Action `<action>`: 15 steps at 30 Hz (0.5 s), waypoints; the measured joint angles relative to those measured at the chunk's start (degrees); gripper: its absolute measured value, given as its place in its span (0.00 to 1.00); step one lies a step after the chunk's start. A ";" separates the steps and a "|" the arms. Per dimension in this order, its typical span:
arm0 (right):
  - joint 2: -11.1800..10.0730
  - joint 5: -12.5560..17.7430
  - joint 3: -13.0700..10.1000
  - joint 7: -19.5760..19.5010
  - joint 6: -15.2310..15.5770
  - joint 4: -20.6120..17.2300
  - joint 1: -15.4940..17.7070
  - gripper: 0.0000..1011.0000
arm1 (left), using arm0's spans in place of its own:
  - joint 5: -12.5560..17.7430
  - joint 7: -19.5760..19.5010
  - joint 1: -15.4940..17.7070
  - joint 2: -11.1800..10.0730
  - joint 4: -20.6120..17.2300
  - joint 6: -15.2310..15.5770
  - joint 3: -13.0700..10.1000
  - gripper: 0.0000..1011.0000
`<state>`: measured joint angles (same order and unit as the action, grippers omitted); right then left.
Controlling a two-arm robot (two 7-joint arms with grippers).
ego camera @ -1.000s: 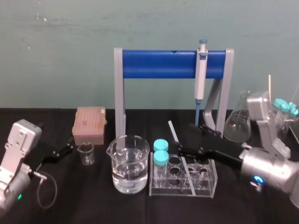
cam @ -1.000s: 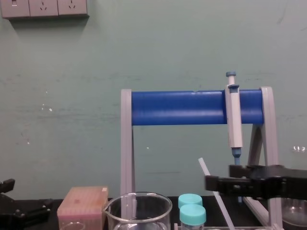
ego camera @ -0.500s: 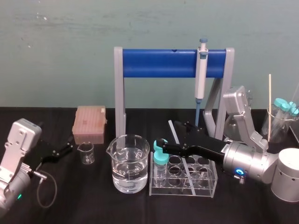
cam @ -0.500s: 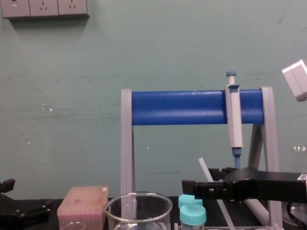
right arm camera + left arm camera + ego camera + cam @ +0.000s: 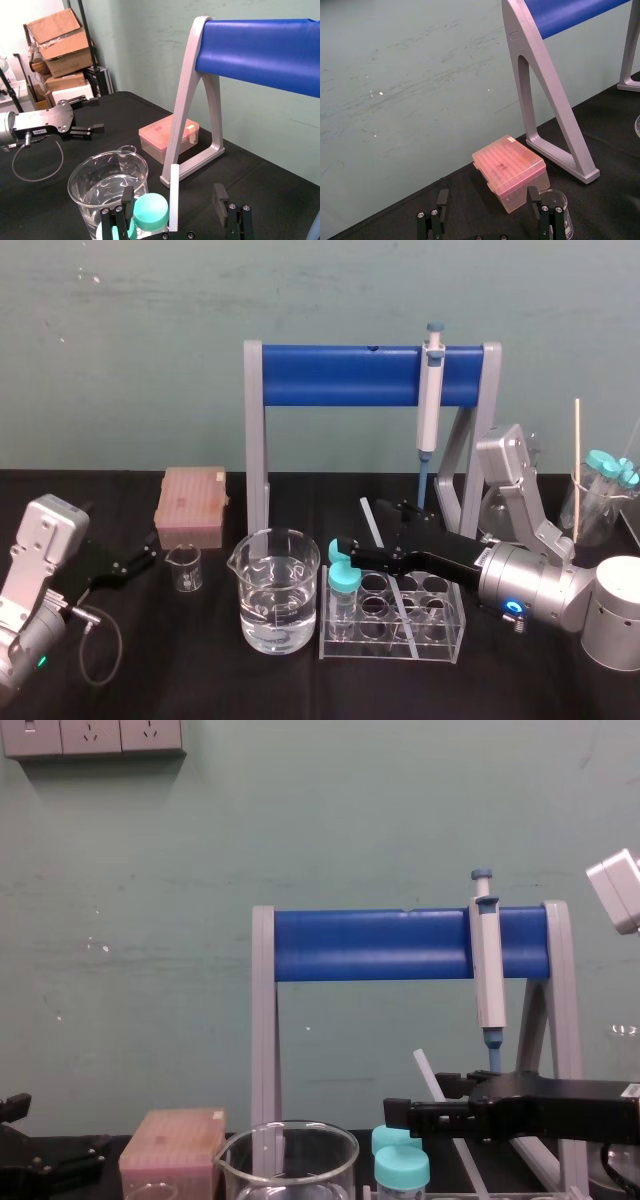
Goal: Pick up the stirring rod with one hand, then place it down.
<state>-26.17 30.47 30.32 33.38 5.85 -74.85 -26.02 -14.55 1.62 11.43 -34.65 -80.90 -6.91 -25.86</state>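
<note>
The stirring rod (image 5: 371, 522) is a thin translucent-white rod that leans in the clear test tube rack (image 5: 440, 638), its top tilted back and left. My right gripper (image 5: 368, 530) reaches in from the right, level, above the rack. It is open, with one jaw on each side of the rod's upper part. In the right wrist view the rod (image 5: 173, 185) stands between the two fingers (image 5: 127, 197) with a gap on both sides. In the chest view the right gripper (image 5: 412, 1108) crosses the rod (image 5: 424, 1070). My left gripper (image 5: 135, 562) rests open on the left.
A beaker of water (image 5: 275, 590) stands left of the rack, and teal-capped tubes (image 5: 343, 578) sit in the rack under the near jaw. Behind are the blue-barred stand (image 5: 345, 377) with the pipette (image 5: 430, 400), a pink tip box (image 5: 192, 508) and a small beaker (image 5: 184, 568).
Over the last second my right gripper swung left from the right side to stand around the rod above the rack. In the last half second it barely moved. The left arm stayed still.
</note>
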 joint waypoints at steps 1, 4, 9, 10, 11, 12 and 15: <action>0.00 0.01 -0.01 0.00 -0.01 -0.01 0.01 0.99 | 0.00 0.00 0.00 0.00 0.00 0.00 0.00 0.99; -0.01 0.04 -0.02 -0.02 -0.02 -0.04 0.05 0.99 | 0.00 0.00 0.00 0.00 0.00 0.00 0.00 0.99; -0.04 0.09 -0.07 -0.04 -0.05 -0.09 0.08 0.92 | 0.00 0.00 0.00 0.00 0.00 0.00 0.00 0.99; -0.04 0.10 -0.08 -0.05 -0.06 -0.10 0.09 0.90 | 0.00 0.00 0.00 0.00 0.00 0.00 0.00 0.99; -0.05 0.10 -0.08 -0.05 -0.06 -0.10 0.09 0.86 | 0.00 0.00 0.00 0.00 0.00 0.00 0.00 0.99; -0.05 0.12 -0.09 -0.06 -0.07 -0.11 0.10 0.83 | 0.00 0.00 0.00 0.00 0.00 0.00 0.00 0.99; -0.06 0.14 -0.10 -0.07 -0.08 -0.12 0.11 0.75 | 0.00 0.00 0.00 0.00 0.00 0.00 0.00 0.99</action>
<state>-26.24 30.60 30.22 33.31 5.78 -74.97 -25.91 -14.55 1.62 11.43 -34.65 -80.90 -6.91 -25.86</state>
